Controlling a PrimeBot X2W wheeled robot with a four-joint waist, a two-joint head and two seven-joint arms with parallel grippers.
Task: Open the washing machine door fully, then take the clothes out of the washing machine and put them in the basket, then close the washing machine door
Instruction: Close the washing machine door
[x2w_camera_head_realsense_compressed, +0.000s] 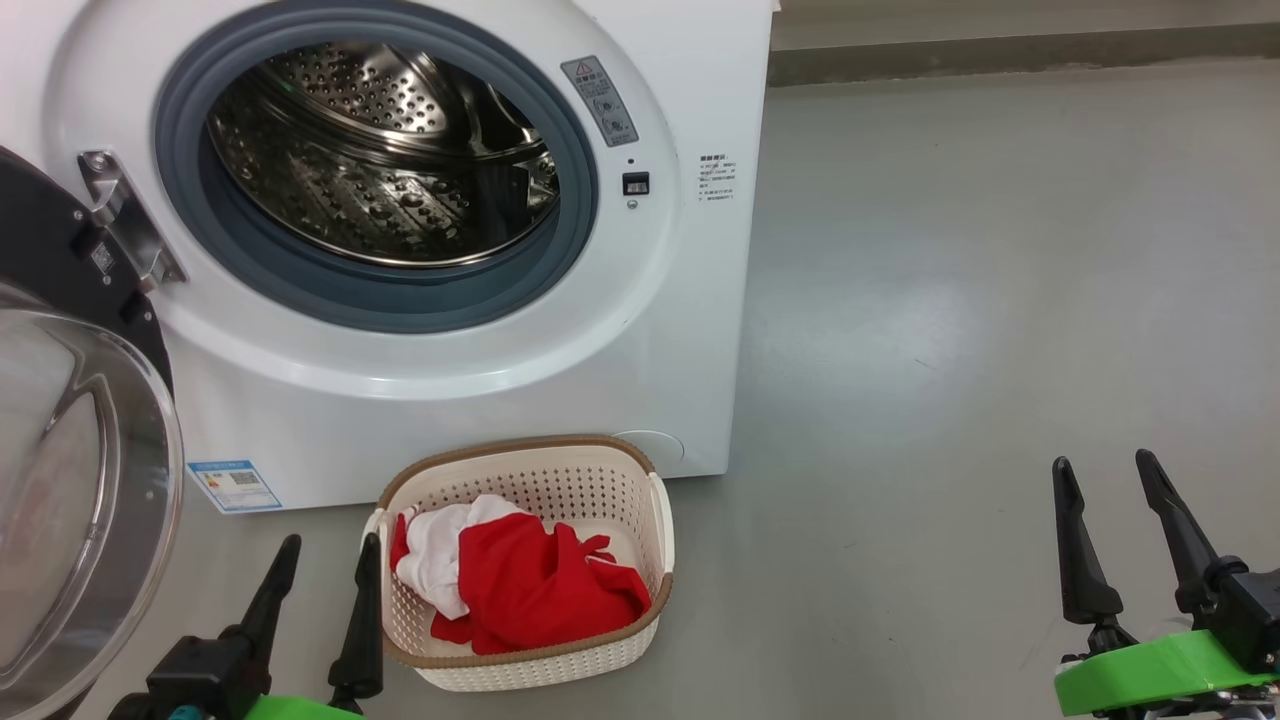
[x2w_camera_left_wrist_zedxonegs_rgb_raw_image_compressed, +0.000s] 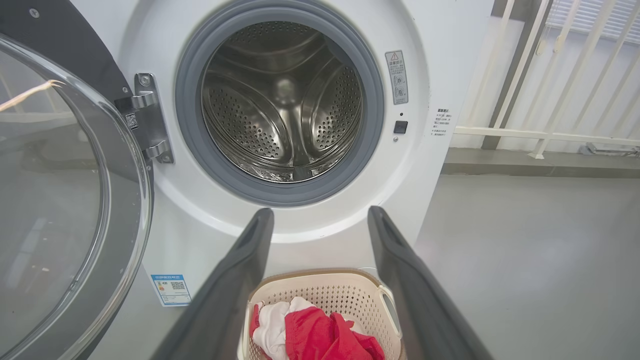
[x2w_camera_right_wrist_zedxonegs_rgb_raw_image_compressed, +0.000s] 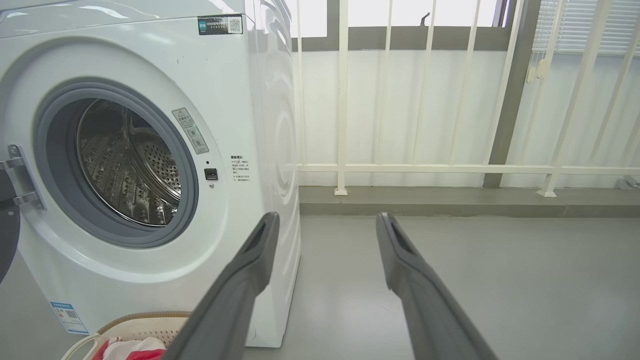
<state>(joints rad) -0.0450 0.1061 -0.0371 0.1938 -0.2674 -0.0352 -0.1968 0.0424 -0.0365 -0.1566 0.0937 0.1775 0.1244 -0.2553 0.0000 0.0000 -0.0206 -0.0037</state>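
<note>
The white washing machine stands with its steel drum bare of clothes. Its door, black-rimmed with a glass bowl, hangs swung wide to the left on the hinge. On the floor in front sits the cream basket holding the red and white clothes. My left gripper is open just left of the basket, nothing between its fingers. My right gripper is open over bare floor at the far right. In the left wrist view the drum, door, basket and clothes show.
Grey floor stretches to the right of the machine. A low ledge with a pale railing and a window runs behind. In the right wrist view the machine's side panel and the basket's corner appear.
</note>
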